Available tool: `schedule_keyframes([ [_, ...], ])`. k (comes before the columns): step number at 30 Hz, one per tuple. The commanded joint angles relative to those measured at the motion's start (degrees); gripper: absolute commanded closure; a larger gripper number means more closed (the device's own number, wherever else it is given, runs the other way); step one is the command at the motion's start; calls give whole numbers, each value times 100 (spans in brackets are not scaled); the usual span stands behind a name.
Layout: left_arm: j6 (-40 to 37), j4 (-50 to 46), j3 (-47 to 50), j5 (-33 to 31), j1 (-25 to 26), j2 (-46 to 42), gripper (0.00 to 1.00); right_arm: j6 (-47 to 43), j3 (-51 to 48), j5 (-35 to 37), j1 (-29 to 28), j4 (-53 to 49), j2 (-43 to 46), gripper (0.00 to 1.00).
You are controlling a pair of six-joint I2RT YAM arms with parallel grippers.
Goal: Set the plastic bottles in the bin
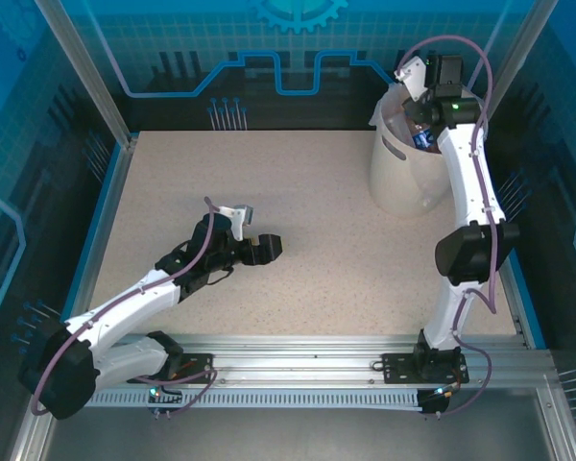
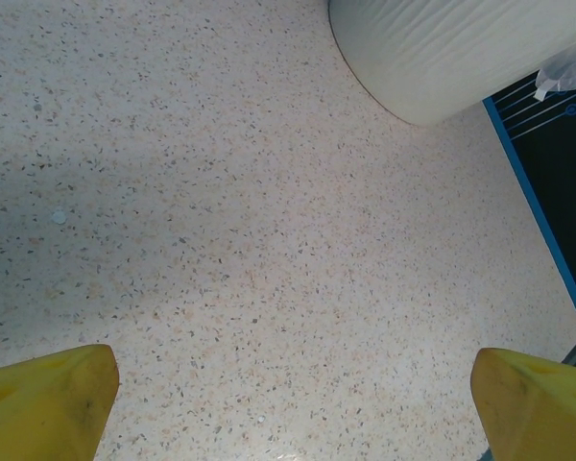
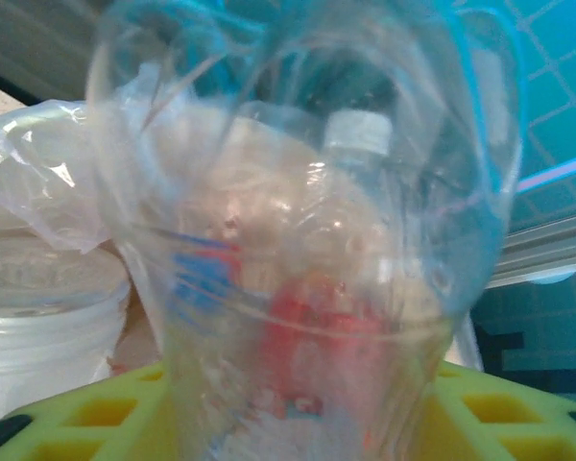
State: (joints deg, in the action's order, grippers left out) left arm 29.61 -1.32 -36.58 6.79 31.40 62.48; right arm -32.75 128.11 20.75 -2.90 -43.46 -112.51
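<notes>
Right gripper (image 3: pixel 288 423) over the bin (image 1: pixel 403 187), bottle (image 3: pixel 307 288) between my fingers.
Bottle sits above the opening beneath me, so it should fall straight in; I cannot tell whether my fingers pinch it or stand loose.

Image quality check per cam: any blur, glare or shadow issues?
Right wrist: clear bottle very close to the lens, badly out of focus, warping the bin behind it. Left wrist: table speckle sharp, soft shadow on the left side, yellow fingertips slightly blurred. Top external: sharp, evenly lit, blue cast from the walls, bin wall well-exposed cream.
</notes>
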Motion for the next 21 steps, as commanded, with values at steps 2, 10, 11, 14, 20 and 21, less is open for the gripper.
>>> schedule_keyframes([
  [2, -135, -130, -22, -93, 26, 11, 5, 236, 258, -141, 109, -494, -176, 27],
  [10, -179, -132, -129, -97, 27, 188, 5, 1357, 557, -1177, 365, -553, 291, 20],
  [11, -182, -103, -139, -92, 29, 224, 5, 1513, 517, -1363, 406, -497, 350, 21],
  [14, -174, -35, -173, -51, 32, 342, 4, 1865, 308, -1697, 501, -233, 415, 27],
  [20, -164, -59, -176, -27, 27, 359, 4, 2334, 126, -2147, 648, -129, 147, 37],
  [21, -168, -84, -159, -53, 29, 326, 4, 2377, 43, -2201, 658, -87, 103, 39],
])
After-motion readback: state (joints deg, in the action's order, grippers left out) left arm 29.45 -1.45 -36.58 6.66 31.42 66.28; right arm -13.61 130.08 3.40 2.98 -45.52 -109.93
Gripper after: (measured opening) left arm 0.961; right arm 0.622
